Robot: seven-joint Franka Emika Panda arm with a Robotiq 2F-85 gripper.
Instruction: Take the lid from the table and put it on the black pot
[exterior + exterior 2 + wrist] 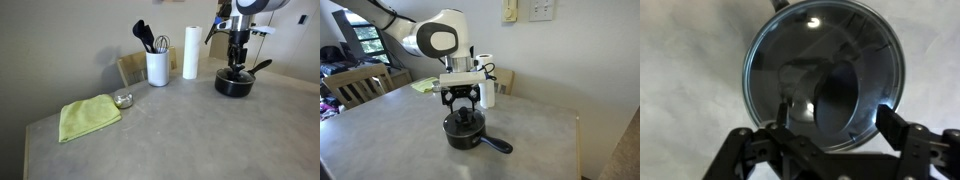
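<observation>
Because the lid (825, 60) appears seated on the pot (460, 133), your hand (832, 110) stands wide open above it, gripping nothing.

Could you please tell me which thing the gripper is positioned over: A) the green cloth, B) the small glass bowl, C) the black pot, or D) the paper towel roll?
C: in both exterior views the gripper hangs directly above the pot.

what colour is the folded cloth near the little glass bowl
Yellow-green; the cloth shows best in an exterior view.
</observation>
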